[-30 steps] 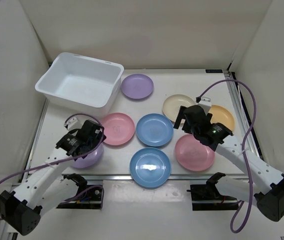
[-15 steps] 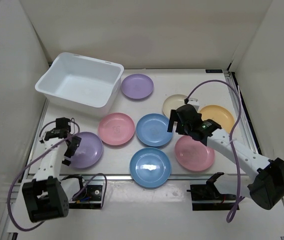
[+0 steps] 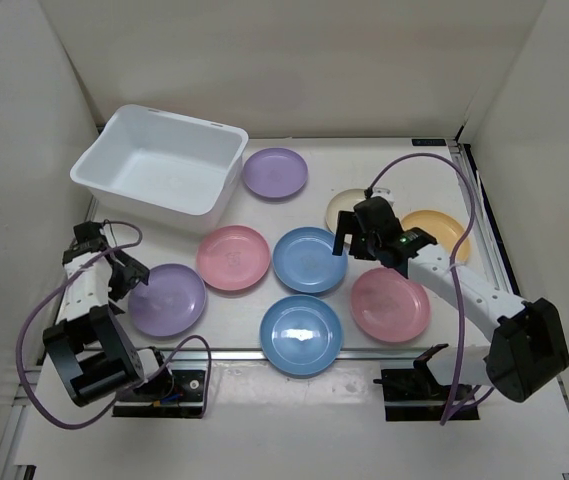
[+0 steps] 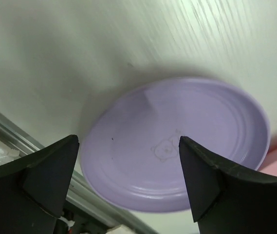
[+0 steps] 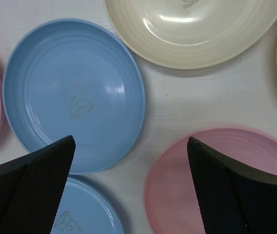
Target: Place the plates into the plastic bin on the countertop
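Note:
Several pastel plates lie on the white countertop (image 3: pixel 309 205): purple (image 3: pixel 275 172), cream (image 3: pixel 347 207), yellow-orange (image 3: pixel 444 232), pink (image 3: pixel 234 258), blue (image 3: pixel 309 260), blue (image 3: pixel 301 335), pink (image 3: pixel 391 304) and purple (image 3: pixel 168 299). The white plastic bin (image 3: pixel 226 182) stands at the back left with nothing in it. My left gripper (image 3: pixel 124 272) hangs open at the near purple plate's left rim; that plate (image 4: pixel 177 146) lies below the empty left gripper (image 4: pixel 128 140). My right gripper (image 3: pixel 359 232) is open over the gap between the blue plate (image 5: pixel 75 92) and the pink plate (image 5: pixel 177 185), holding nothing.
Metal rails (image 3: pixel 89 215) edge the table on the left, right and front. White walls close in the back and sides. The cream plate (image 5: pixel 196 29) lies just beyond the right gripper (image 5: pixel 131 141), and the back blue plate under its left finger.
The left arm has swung leftward to the table's left edge, uncovering the near purple plate. The right gripper has shifted down and slightly left, still overlapping the cream plate.

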Robot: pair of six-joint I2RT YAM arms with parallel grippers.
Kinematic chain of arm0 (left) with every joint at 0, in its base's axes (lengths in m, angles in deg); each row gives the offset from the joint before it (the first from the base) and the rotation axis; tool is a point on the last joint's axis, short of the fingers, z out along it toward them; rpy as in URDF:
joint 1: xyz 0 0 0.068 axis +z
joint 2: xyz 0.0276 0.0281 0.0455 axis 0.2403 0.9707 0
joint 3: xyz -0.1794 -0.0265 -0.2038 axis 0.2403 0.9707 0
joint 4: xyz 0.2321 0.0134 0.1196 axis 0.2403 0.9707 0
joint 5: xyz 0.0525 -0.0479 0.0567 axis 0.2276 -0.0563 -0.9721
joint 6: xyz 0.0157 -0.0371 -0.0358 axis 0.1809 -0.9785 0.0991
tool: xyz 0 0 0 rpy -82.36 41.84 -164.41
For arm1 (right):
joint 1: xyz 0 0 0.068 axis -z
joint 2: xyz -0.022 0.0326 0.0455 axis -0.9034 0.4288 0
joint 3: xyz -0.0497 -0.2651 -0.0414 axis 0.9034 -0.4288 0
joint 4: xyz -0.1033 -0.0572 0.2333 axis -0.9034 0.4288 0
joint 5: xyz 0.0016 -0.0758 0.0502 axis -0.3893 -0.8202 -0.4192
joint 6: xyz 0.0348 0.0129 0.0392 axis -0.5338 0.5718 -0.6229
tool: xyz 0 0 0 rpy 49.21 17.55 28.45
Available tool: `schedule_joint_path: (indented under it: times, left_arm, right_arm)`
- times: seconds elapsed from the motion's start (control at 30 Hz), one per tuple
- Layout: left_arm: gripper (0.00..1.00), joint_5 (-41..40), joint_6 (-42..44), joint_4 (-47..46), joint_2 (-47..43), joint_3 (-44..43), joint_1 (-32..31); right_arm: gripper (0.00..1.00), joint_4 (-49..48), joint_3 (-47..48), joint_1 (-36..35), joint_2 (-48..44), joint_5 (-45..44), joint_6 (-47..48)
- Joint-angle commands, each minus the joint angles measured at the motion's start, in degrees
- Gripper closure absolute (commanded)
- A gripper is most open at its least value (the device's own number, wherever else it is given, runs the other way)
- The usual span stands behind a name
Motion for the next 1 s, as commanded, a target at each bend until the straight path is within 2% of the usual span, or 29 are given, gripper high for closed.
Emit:
schedule_joint_path:
  times: [0.0,0.2,0.43,0.57,0.7,0.73,0.77,0.8,0.83,0.93,0.97]
  left_arm:
    - [0.04,2.9,5.4,0.2,0.4,-0.9,-0.7]
    - [0.04,4.1,5.5,-0.8,4.2,0.2,-0.7]
    - [0.02,-2.6,1.7,2.9,8.8,-0.9,-0.8]
    - [0.03,-2.3,1.8,2.2,9.9,-0.4,-0.7]
    - [0.23,-0.5,2.7,1.7,15.1,-0.8,-0.8]
    - [0.34,-0.4,2.9,1.8,15.8,-0.9,-0.9]
    - [0.40,-0.4,2.9,2.0,16.6,-1.0,-0.9]
    - [0.44,-0.9,2.9,2.0,16.6,-1.0,-0.8]
    - [0.53,-1.1,2.7,2.4,16.3,-1.1,-0.9]
    - [0.65,-2.8,2.1,3.4,14.5,-1.4,-0.7]
    - [0.74,-3.3,1.9,4.2,13.5,-1.6,-0.8]
  right_arm:
    - [0.01,-3.6,3.4,0.6,1.2,3.1,1.1]
    - [0.01,-4.2,4.4,1.1,2.4,4.4,1.1]
    - [0.01,-6.2,5.5,3.7,3.6,7.6,2.1]
    - [0.01,-7.6,5.8,5.8,5.0,11.3,2.7]
    - [0.01,-7.3,6.8,8.0,6.7,13.6,2.9]
    - [0.01,-7.4,6.8,8.2,6.7,13.8,2.7]
    - [0.01,-7.5,6.7,8.6,6.7,13.9,2.7]
    - [0.01,-7.5,6.7,9.0,6.6,14.2,2.6]
    - [0.01,-7.7,6.6,9.2,6.5,14.5,2.6]
    - [0.01,-8.4,6.9,9.9,6.5,15.8,2.6]
    - [0.01,-8.4,7.2,9.9,6.5,16.2,2.6]
